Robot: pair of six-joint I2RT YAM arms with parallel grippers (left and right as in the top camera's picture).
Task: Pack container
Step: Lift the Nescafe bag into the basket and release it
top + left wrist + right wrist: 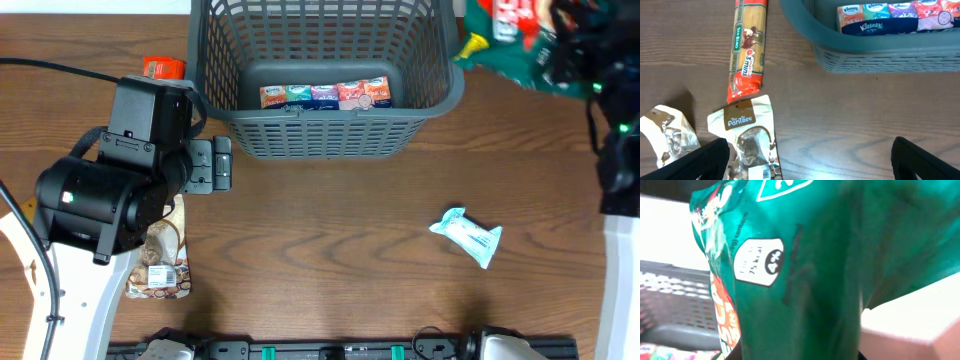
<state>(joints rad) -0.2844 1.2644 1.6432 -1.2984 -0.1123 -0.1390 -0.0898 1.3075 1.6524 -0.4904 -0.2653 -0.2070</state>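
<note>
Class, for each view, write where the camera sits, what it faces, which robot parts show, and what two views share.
Overhead: above the table, facing down at the container; left arm and right arm show.
Left wrist: on the left arm, facing down at the spaghetti packet and container wall; its open fingers frame the bottom.
Right wrist: on the right arm, filled by the held green bag; fingers not clear.
Shared: overhead and left wrist both show the tissue packs.

Basket (320, 135) open-topped at 12 o'clock, Kleenex packs (325, 96) lining its near wall, green snack bag (515, 50) crowding 1 o'clock rim, table (340, 250) centre bare, tissue packet (466, 236) at 4 o'clock
</note>
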